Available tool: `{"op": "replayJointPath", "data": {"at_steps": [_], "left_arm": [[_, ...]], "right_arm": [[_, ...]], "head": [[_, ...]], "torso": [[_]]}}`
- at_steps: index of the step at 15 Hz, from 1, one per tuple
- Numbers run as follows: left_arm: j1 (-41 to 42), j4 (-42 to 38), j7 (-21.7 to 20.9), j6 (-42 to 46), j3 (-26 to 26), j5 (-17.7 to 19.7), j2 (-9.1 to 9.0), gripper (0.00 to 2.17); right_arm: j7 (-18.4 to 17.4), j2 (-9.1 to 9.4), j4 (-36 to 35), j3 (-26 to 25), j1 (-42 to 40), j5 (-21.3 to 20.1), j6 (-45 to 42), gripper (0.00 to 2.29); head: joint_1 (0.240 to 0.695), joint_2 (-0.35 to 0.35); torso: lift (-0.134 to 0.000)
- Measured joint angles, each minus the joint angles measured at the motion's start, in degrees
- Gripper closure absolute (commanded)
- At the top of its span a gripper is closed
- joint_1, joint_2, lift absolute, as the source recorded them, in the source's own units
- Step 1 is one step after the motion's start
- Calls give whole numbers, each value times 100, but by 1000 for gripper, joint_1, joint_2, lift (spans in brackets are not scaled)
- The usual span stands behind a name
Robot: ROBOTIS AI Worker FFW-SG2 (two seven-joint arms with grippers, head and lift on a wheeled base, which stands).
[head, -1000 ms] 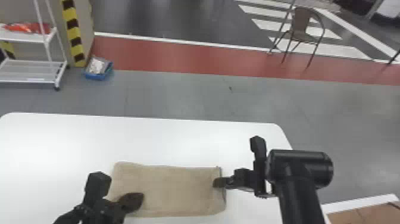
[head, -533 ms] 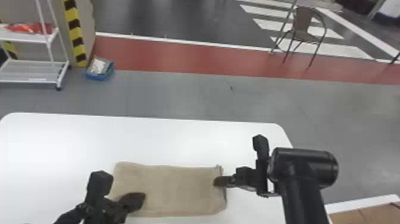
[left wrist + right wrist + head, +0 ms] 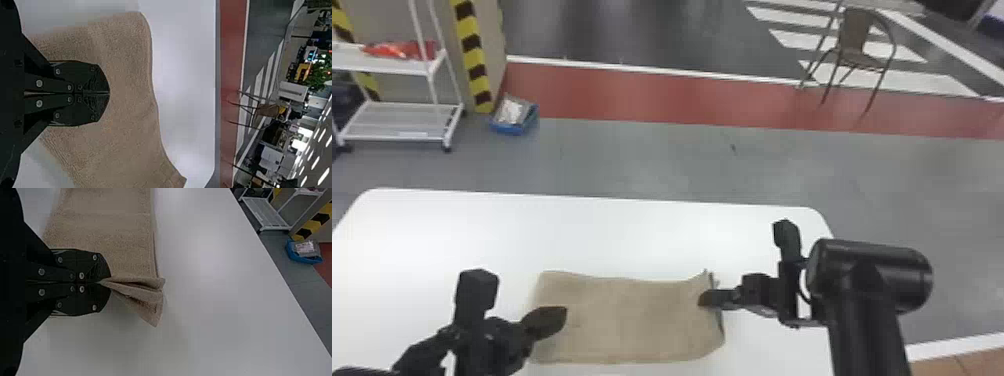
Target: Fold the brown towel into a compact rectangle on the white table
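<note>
"What's lying biggest before us?"

"The table (image 3: 612, 230). Behind it, far left, a cart (image 3: 402, 120) is standing, with something red (image 3: 399, 50) lying on its upper shelf."

"And the towel (image 3: 637, 322)?"

"It's lying on the table's near part, its long axis running left to right. It's looking like a strip, so I'm guessing another fold is needed."

"Any containers?"

"A blue bin (image 3: 512, 130) is sitting on the floor, far left, and it's holding a pale packet (image 3: 511, 111)."

"What are the grippers doing?"

"The left one (image 3: 109, 93) is hovering over or touching the left end; I'm not managing to tell which. Its fingers are meeting, with no cloth showing between them."

"And the right?"

"The right one (image 3: 109, 282) is pinching the right end, so it's the one having the hold. I'm expecting the fold to be going leftward, along the length."

"What's worrying you?"

"Those small creases (image 3: 137, 290) are bunching at its fingertips; they may be spoiling the edge."
</note>
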State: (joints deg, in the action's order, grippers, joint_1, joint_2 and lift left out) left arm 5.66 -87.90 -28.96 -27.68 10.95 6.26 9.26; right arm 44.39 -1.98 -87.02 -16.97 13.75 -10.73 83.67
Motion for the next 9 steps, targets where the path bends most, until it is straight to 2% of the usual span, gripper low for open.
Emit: {"op": "replayJointPath", "data": {"at_steps": [4, 9], "left_arm": [[-184, 491, 13, 21, -27, -101, 59, 1798], [-259, 727, 52, 15, 248, -180, 19, 1798]], "right_arm": [[98, -4, -275, 20, 162, 9, 542, 1295], [87, 17, -432, 126, 542, 120, 628, 1295]], "head": [[695, -150], [695, -153]], "torso": [[0], [0]]}}
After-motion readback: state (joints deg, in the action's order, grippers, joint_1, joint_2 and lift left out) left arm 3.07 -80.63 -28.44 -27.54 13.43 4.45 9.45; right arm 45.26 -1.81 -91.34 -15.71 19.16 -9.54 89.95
